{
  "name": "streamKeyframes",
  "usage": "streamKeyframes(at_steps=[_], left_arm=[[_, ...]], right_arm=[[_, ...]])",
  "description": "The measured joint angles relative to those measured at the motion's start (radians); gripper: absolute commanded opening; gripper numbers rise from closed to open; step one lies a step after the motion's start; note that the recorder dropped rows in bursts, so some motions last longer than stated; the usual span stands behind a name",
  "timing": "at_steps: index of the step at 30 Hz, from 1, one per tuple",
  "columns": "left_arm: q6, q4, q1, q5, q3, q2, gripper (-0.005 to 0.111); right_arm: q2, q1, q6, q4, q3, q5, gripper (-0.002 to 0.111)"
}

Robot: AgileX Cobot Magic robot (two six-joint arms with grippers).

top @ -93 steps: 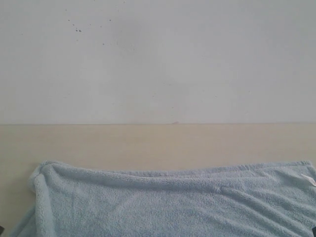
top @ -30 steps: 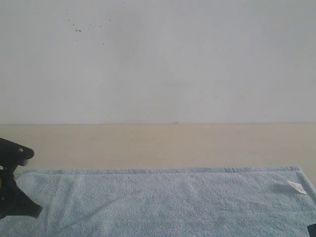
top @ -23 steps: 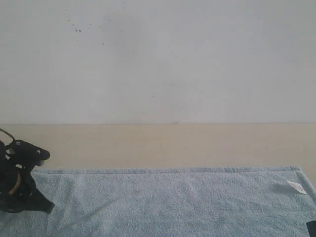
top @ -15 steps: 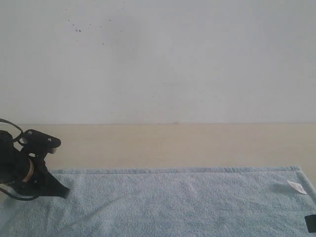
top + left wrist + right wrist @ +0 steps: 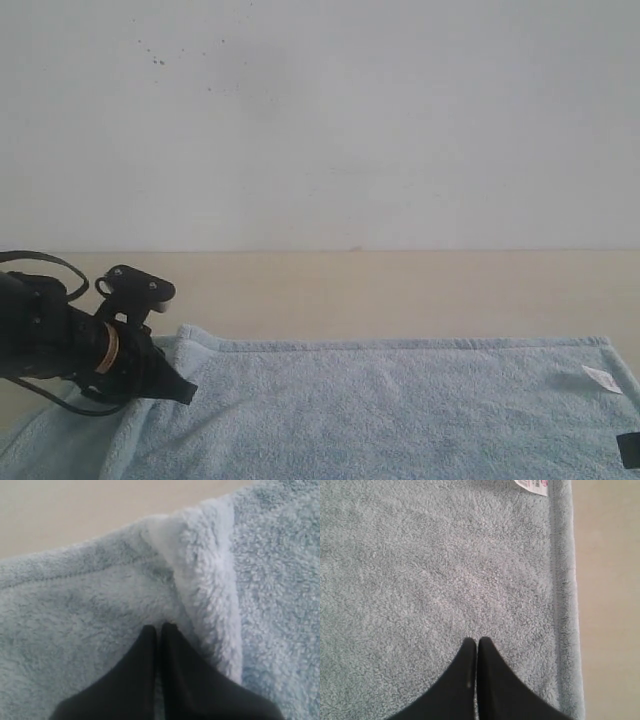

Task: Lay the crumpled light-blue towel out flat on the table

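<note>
The light-blue towel [image 5: 400, 410] lies mostly flat on the beige table [image 5: 350, 295], its white care tag [image 5: 601, 378] at the far right corner. The towel's left end is bunched into a raised fold [image 5: 205, 570] and its near left part slopes down toward the view's bottom edge. My left gripper [image 5: 185, 393] is shut, and its tips [image 5: 159, 626] press into the pile beside that fold. My right gripper [image 5: 477, 640] is also shut, hovering over flat towel close to the hemmed right edge. In the exterior view only a black sliver of the right gripper [image 5: 628, 450] shows at the bottom right.
A plain white wall [image 5: 320, 120] with a few dark specks rises behind the table. Bare table [image 5: 610, 605] runs past the towel's right hem, and more bare table [image 5: 75, 510] lies beyond the folded left end.
My left gripper has swept rightward across the towel's left end, dragging that corner inward into a fold. Earlier the towel was wrinkled; it then lay flat. The right gripper barely moved.
</note>
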Motion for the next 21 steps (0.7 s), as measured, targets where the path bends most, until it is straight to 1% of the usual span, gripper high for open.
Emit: streamKeyframes(at_steps=[2,4,7,12,16,21], left_arm=[[0.0,0.0,-0.004,0.013,-0.004,-0.004,0.004],[0.0,0.007,-0.004,0.056,-0.006,-0.013,0.004],[0.0,0.007,0.014,0.116,-0.01,-0.035,0.004],[0.002,0.007,0.067,0.115,-0.019,-0.075,0.004],[0.002,0.007,0.1,0.094,-0.032,-0.075,0.004],[0.002,0.007,0.124,0.065,-0.058,-0.073,0.004]], right_arm=[[0.0,0.0,0.0,0.0,0.0,0.0,0.0],[0.0,0.0,0.0,0.0,0.0,0.0,0.0],[0.0,0.0,0.0,0.0,0.0,-0.002,0.0],[0.0,0.0,0.0,0.002,0.0,-0.006,0.0],[0.0,0.0,0.0,0.002,0.0,-0.008,0.0],[0.0,0.0,0.0,0.002,0.0,-0.01,0.0]])
